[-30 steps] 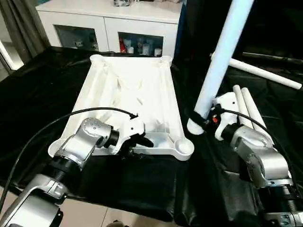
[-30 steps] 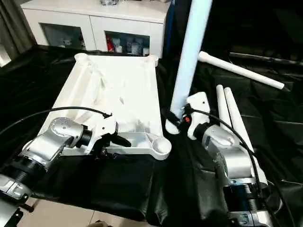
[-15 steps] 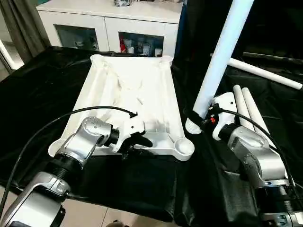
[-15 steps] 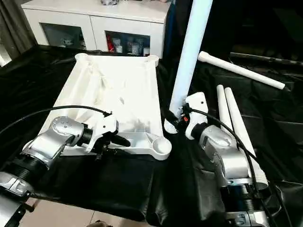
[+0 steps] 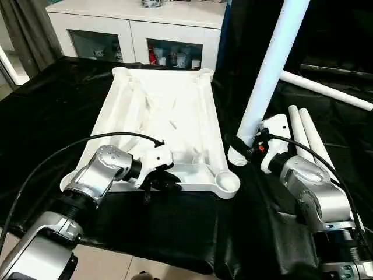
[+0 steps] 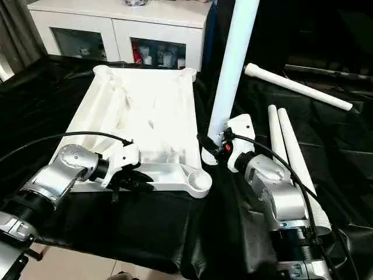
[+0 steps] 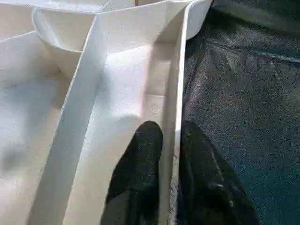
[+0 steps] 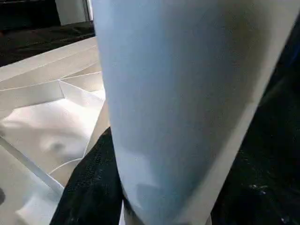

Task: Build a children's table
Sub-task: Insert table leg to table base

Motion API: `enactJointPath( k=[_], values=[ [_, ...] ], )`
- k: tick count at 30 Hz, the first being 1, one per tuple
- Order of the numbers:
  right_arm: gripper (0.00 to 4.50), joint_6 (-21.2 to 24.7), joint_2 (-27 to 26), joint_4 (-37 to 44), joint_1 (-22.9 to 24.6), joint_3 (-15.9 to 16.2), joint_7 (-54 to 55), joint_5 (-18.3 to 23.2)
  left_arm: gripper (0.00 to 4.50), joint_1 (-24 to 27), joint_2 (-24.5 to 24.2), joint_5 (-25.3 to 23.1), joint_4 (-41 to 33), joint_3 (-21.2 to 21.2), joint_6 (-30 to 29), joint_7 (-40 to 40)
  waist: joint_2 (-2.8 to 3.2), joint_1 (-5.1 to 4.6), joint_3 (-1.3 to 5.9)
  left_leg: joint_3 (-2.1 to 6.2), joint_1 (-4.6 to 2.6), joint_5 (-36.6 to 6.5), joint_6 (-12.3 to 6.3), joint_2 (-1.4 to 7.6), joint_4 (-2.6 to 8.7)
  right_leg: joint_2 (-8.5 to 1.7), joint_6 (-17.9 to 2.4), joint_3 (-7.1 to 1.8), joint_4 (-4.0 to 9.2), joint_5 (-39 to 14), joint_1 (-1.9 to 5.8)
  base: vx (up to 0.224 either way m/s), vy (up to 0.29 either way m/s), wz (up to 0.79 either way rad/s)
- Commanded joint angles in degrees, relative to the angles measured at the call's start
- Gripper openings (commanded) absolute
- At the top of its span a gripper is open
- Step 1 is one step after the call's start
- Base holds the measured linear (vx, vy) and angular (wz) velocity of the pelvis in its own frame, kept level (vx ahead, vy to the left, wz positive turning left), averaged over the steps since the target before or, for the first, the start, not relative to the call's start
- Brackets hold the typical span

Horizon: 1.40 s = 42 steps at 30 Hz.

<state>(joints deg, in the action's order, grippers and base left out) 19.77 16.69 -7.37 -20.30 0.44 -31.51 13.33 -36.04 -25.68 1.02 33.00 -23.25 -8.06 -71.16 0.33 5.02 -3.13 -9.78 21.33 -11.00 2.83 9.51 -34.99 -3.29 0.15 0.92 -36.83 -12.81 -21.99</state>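
Left eye view: the tabletop (image 5: 166,125) lies underside-up on the black cloth (image 5: 52,105), and the right gripper (image 5: 249,146) grips an upright leg (image 5: 269,67) just beside its near corner socket (image 5: 226,182). Left wrist view — the left gripper (image 7: 171,145) pinches the tabletop's near rim, one finger either side.

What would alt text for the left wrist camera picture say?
Two black fingers of the left gripper straddle the thin white rim wall of the upturned tabletop, one inside, one outside. Black cloth lies beyond the rim.
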Motion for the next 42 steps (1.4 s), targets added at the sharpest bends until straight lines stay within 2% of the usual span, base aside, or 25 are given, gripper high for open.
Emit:
enactJointPath(
  k=[1,5,8,10,11,12,13,15,16,17,18,19,24,27,31,32,33,34,36,37,39,42],
  values=[
    [1.93,0.23,0.31,0.76,-0.5,0.2,-0.15,-0.07,0.38,-0.89,0.09,-0.72,0.6,0.78,0.34,0.31,0.02,-0.03,3.43,1.09,-0.94,-11.29,0.98,3.25,4.82,-4.75,-13.52,-2.35,4.76,-5.97,2.05,0.0,0.0,0.0],
    [1.93,1.2,-0.43,0.4,-0.89,-0.1,0.56,0.38,0.06,0.53,-0.67,-0.73,-0.32,0.95,0.31,0.52,-0.26,0.01,3.38,1.07,-0.91,-11.34,0.85,3.29,4.94,-4.83,-13.27,-2.34,4.87,-6.97,2.01,0.0,0.0,0.0],
    [1.92,3.67,-1.45,0.41,-1.14,-0.73,0.13,2.53,0.01,2.74,-1.85,-1.49,-1.64,1.01,0.62,1.89,-0.35,-0.25,3.43,1.13,-0.56,-9.55,0.27,3.24,4.95,-4.84,-13.28,-2.29,4.62,-4.72,2.28,0.0,0.0,0.0],
    [1.91,5.26,-1.96,0.31,-1.7,-1.16,-0.57,4.12,0.0,5.12,-2.92,-2.56,-3.53,1.21,0.23,4.09,-0.78,-0.37,3.51,1.01,-0.64,-8.88,-0.37,3.26,4.9,-4.89,-13.41,-2.26,4.67,-3.99,2.39,0.0,0.0,0.0],
    [1.91,5.65,-2.09,0.23,-1.99,-1.29,-0.9,4.64,0.0,5.93,-3.27,-3.03,-4.33,1.3,-0.16,5.09,-0.55,-0.42,3.49,1.04,-0.55,-8.19,-0.74,3.32,4.91,-4.92,-13.45,-2.26,4.55,-3.55,2.42,0.0,0.0,0.0],
    [1.91,6.69,-2.47,0.02,-2.92,-1.94,-1.31,6.02,0.0,6.96,-3.3,-3.24,-5.54,2.3,-2.79,7.72,-0.73,-0.55,3.44,0.9,-0.66,-8.28,-0.78,3.28,4.93,-4.79,-13.48,-2.22,4.65,-4.03,2.27,0.0,0.0,0.0],
    [1.91,6.77,-2.5,0.0,-2.99,-1.99,-1.34,6.13,0.0,7.03,-3.3,-3.25,-5.63,2.38,-2.99,7.91,-0.64,-0.6,3.44,1.0,-0.64,-8.35,-0.78,3.33,4.95,-4.89,-13.71,-2.21,4.54,-4.27,2.33,0.0,0.0,0.0],
    [1.91,8.53,-2.71,-1.07,-5.11,-2.73,-2.14,7.72,0.0,8.3,-2.89,-1.69,-8.72,4.32,-5.76,9.44,-1.42,-0.91,3.16,0.87,-0.59,-9.12,-0.68,3.27,5.11,-4.75,-13.16,-2.15,4.95,-7.98,2.17,0.0,0.0,0.0],
    [1.91,8.86,-2.69,-1.35,-5.55,-2.78,-2.36,7.91,0.0,8.57,-2.83,-1.34,-9.49,4.64,-6.39,9.55,-1.39,-1.03,3.17,0.98,-0.58,-9.21,-0.39,3.35,5.15,-4.9,-13.32,-2.11,4.68,-8.39,2.31,0.0,0.0,0.0],
    [1.91,9.13,-2.64,-1.68,-6.0,-2.71,-2.64,7.94,0.0,8.89,-2.85,-1.03,-10.35,4.8,-6.73,9.47,-1.08,-1.25,3.04,1.03,-0.45,-9.3,-0.19,3.28,5.26,-4.8,-12.83,-2.08,4.89,-9.72,2.16,0.0,0.0,0.0],
    [1.91,9.54,-2.43,-2.37,-6.87,-2.06,-3.58,7.66,0.0,9.42,-2.95,-1.04,-11.84,4.72,-7.86,9.64,-1.44,-1.36,3.02,0.9,-0.64,-9.79,-0.06,3.28,5.18,-4.79,-12.59,-2.15,5.07,-10.44,2.0,0.0,0.0,0.0],
    [1.91,10.06,-2.18,-2.71,-7.48,-1.33,-4.18,7.41,0.0,9.95,-3.02,-1.29,-13.06,4.64,-8.41,9.94,-1.36,-1.39,3.09,0.92,-0.7,-9.86,0.05,3.29,5.15,-4.81,-12.68,-2.15,4.97,-10.43,2.01,0.0,0.0,0.0],
    [1.91,11.26,-1.63,-3.58,-9.13,0.34,-6.09,7.44,0.0,11.03,-2.77,-0.82,-16.14,4.71,-10.66,10.56,-1.46,-1.16,3.44,0.64,-0.63,-5.34,-1.62,3.17,4.79,-4.6,-13.83,-2.12,4.46,-2.8,2.18,0.0,0.0,0.0],
    [1.91,11.26,-1.63,-3.58,-9.13,0.34,-6.09,7.44,0.0,11.03,-2.77,-0.82,-16.14,4.71,-10.66,10.56,-1.52,-0.89,3.48,0.57,-0.6,-4.02,-2.31,3.12,4.71,-4.53,-14.13,-2.07,4.25,-0.35,2.21,0.0,0.0,0.0],
    [1.91,11.26,-1.63,-3.58,-9.13,0.34,-6.09,7.44,0.0,11.03,-2.77,-0.82,-16.14,4.71,-10.66,10.56,-1.51,-0.86,3.37,0.57,-0.69,-5.36,-1.84,3.18,4.81,-4.66,-13.94,-2.08,4.48,-2.64,2.18,0.0,0.0,0.0],
    [1.91,10.1,-1.82,-5.72,-9.62,1.49,-6.94,6.42,0.0,10.96,-2.13,-0.07,-16.43,4.67,-9.91,10.19,-1.54,-0.89,3.38,0.56,-0.72,-5.62,-1.63,3.17,4.81,-4.64,-13.82,-2.09,4.51,-3.14,2.19,0.0,0.0,0.0],
    [1.91,9.33,-1.97,-6.75,-9.76,1.93,-7.15,5.86,0.0,10.86,-1.87,0.11,-16.37,4.61,-9.37,10.07,-1.88,-1.01,3.46,0.52,-0.66,-5.62,-1.66,3.18,4.74,-4.67,-13.97,-2.06,4.49,-3.22,2.19,0.0,0.0,0.0],
    [1.91,7.12,-2.42,-9.63,-10.13,2.95,-7.45,4.41,0.0,10.64,-1.25,0.32,-16.34,4.56,-8.2,9.95,-1.63,-0.94,3.42,0.53,-0.73,-5.47,-1.57,3.18,4.77,-4.71,-14.1,-2.05,4.53,-3.44,2.13,0.0,0.0,0.0],
    [1.91,5.9,-2.77,-11.7,-10.48,3.53,-7.84,3.51,0.0,10.53,-0.83,0.34,-16.59,4.85,-7.02,10.27,-1.63,-0.94,3.43,0.44,-0.65,-5.77,-1.52,3.18,4.68,-4.8,-14.33,-2.14,4.56,-3.43,2.12,0.0,0.0,0.0],
    [1.91,5.94,-2.79,-11.81,-10.52,3.56,-7.92,3.48,0.0,10.52,-0.8,0.33,-16.68,4.98,-6.87,10.43,-1.78,-0.9,3.51,0.48,-0.67,-5.35,-1.63,3.24,4.67,-4.74,-14.24,-2.12,4.44,-2.86,2.19,0.0,0.0,0.0],
    [1.91,6.32,-2.79,-11.54,-10.33,3.8,-8.14,3.54,0.0,10.29,-0.9,-0.02,-16.86,5.2,-6.86,11.0,-1.66,-0.84,3.51,0.48,-0.67,-4.06,-2.31,3.2,4.65,-4.57,-14.22,-2.07,4.19,-0.66,2.21,0.0,0.0,0.0],
    [1.91,6.69,-2.64,-11.04,-9.84,4.21,-8.5,3.61,0.0,10.0,-0.98,0.36,-16.86,5.32,-7.68,10.51,-1.53,-0.75,3.44,0.49,-0.68,-4.77,-2.28,3.2,4.69,-4.65,-14.12,-2.08,4.33,-1.57,2.21,0.0,0.0,0.0]
  ],
)
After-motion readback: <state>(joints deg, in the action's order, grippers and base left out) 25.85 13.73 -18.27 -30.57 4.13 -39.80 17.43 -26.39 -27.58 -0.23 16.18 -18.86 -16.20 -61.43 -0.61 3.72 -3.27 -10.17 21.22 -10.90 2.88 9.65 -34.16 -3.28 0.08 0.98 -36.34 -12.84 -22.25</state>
